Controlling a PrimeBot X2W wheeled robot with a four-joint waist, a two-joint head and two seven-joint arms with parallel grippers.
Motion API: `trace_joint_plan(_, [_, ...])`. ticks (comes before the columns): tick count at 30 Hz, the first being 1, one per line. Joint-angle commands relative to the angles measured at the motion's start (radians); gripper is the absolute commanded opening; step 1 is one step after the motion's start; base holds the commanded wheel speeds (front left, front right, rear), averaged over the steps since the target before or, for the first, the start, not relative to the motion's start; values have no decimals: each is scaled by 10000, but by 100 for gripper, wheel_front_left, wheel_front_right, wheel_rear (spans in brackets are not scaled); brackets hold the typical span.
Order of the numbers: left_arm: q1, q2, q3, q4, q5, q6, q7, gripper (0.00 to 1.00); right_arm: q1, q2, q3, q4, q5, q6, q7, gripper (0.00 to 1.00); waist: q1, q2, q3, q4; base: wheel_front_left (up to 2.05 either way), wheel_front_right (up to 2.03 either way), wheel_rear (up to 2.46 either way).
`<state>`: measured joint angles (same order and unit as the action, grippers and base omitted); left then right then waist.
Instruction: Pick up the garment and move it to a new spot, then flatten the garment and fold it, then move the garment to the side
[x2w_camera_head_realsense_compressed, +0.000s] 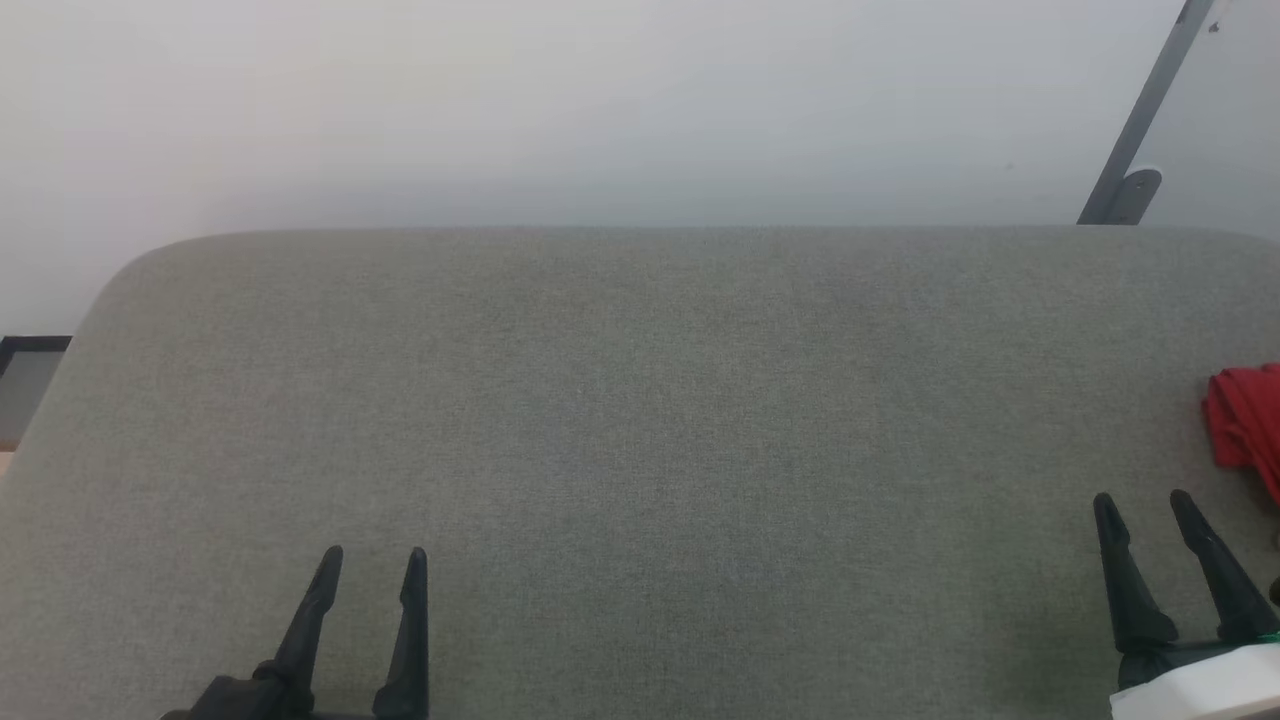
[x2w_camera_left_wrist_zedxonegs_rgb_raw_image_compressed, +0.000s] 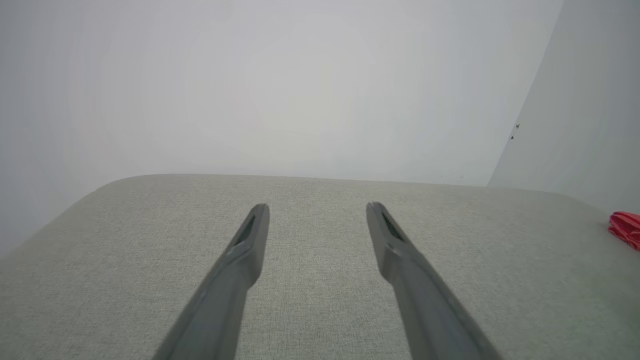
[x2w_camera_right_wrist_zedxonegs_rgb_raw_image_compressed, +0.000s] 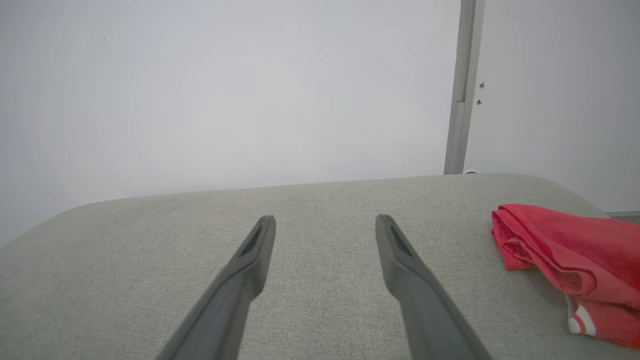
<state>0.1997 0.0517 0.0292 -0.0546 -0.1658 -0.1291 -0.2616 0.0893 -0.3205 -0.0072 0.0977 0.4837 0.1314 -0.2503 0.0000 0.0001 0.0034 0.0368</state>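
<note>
both jaws spread empty above grey pad (x2w_camera_head_realsense_compressed: 640, 400); garment (x2w_camera_right_wrist_zedxonegs_rgb_raw_image_compressed: 565, 240) lies at right

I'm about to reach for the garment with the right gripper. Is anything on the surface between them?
Nothing visible stands in the way. The garment lies at the right end of the grey surface, apart from the open right gripper, with bare grey fabric between them. Its far side is out of frame.

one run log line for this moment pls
left pincer: open, empty | right pincer: open, empty | garment: heaped, untouched, far right of grey surface
</note>
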Motion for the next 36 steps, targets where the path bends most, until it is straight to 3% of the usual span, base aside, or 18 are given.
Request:
trace_joint_plan(1, [-96, -22, -20, 13, -39, -16, -42, 100, 77, 54, -13, -81, 0, -16, 24, 100, 0, -1, 17, 2, 0, 0, 0])
trace_joint_plan(25, [-62, -22, -4, 217, -160, -12, -42, 100, -33, 217, 145, -214, 67, -16, -10, 100, 0, -1, 101, 121, 0, 0, 0])
trace_joint_plan(26, [6, 0, -4, 242, -154, 0, 2, 0, 38, 201, 115, -155, 25, 2, 13, 0, 0, -1, 103, 120, 0, 0, 0])
trace_joint_plan(30, [39, -7, -27, 582, -256, 3, 20, 0, 150, 432, 158, 179, 101, 2, 59, 0, 0, -1, 104, 118, 0, 0, 0])
trace_joint_plan(36, [-188, 75, -55, 708, -1542, 31, 243, 0, -27, 601, 80, 271, 1059, 1, 339, 0, 0, -1, 99, 94, 0, 0, 0])
